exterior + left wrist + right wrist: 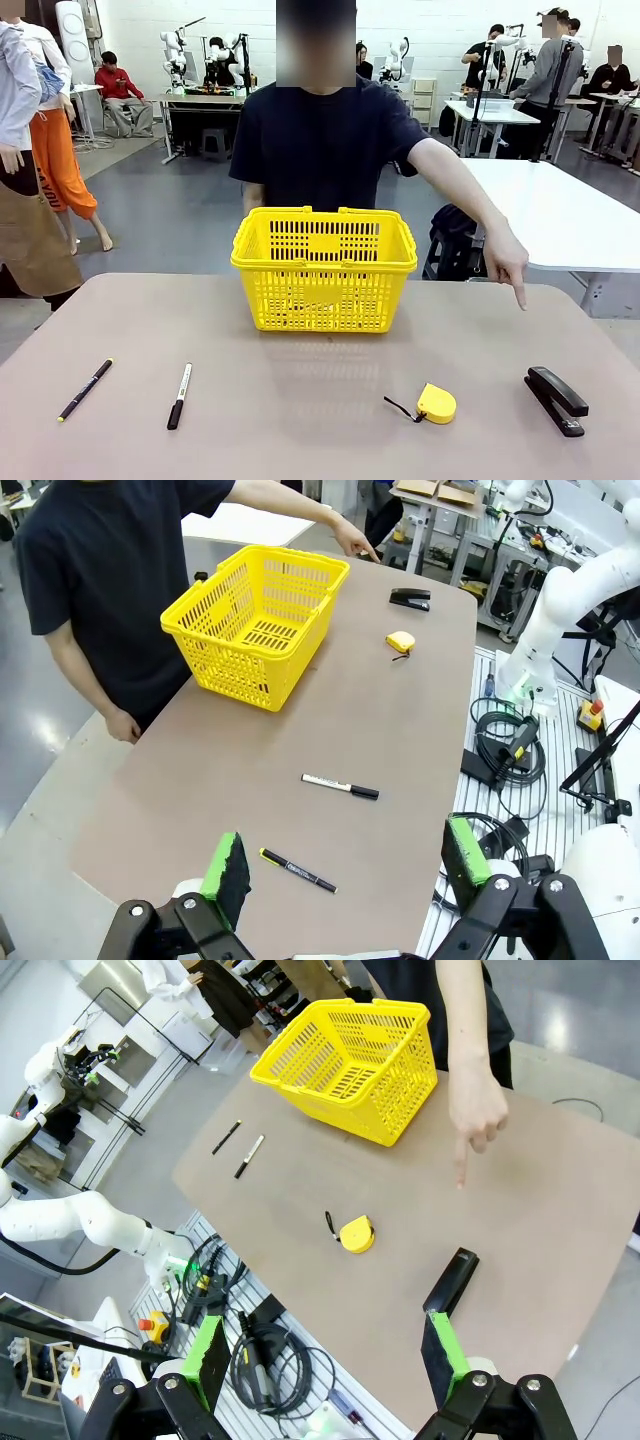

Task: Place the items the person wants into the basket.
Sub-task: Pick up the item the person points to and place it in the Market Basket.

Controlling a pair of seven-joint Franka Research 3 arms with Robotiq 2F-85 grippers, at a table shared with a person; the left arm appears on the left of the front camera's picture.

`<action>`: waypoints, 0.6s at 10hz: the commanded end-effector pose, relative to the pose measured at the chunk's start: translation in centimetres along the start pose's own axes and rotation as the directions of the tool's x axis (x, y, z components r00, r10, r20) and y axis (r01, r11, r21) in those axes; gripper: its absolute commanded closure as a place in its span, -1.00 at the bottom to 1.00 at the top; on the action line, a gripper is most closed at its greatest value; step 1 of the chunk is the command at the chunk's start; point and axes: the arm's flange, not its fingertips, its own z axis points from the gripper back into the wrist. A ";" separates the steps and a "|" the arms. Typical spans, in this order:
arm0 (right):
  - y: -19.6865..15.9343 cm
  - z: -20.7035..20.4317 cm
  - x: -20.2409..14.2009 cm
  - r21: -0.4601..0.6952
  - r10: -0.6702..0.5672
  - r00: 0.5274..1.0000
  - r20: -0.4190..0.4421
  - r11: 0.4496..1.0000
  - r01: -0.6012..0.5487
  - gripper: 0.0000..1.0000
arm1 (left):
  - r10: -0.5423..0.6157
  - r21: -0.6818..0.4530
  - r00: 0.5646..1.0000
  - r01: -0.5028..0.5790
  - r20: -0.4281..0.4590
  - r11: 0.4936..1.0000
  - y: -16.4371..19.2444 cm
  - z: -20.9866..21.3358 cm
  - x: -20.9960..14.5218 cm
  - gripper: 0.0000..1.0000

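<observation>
The yellow basket (324,270) (258,622) (353,1053) stands mid-table before the person in a black T-shirt (322,145). The person's hand (507,266) (474,1110) points down toward the black stapler (556,399) (410,598) (451,1281) at the near right. The white marker with black cap (179,395) (340,786) (249,1156) lies near left. My left gripper (345,865) hangs open high above the table's left end. My right gripper (325,1355) hangs open above the right end, stapler just beyond its fingers. The box cutter is out of view.
A thin black pen with yellow tip (85,389) (297,870) (226,1137) lies left of the marker. A yellow tape measure (435,403) (401,641) (355,1233) sits between basket and stapler. Cables and equipment (510,750) lie beside the table. Other tables and people stand behind.
</observation>
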 end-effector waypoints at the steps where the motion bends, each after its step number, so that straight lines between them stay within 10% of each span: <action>1: 0.0 0.0 0.1 0.017 0.015 1.000 0.014 1.000 -0.015 -1.00 | -0.024 -0.006 1.000 0.024 0.017 1.000 0.1 0.2 0.1 -1.00; 6: 0.0 0.0 0.1 0.017 0.015 1.000 0.014 1.000 -0.015 -1.00 | -0.024 -0.006 1.000 0.024 0.017 1.000 0.1 0.2 0.1 -1.00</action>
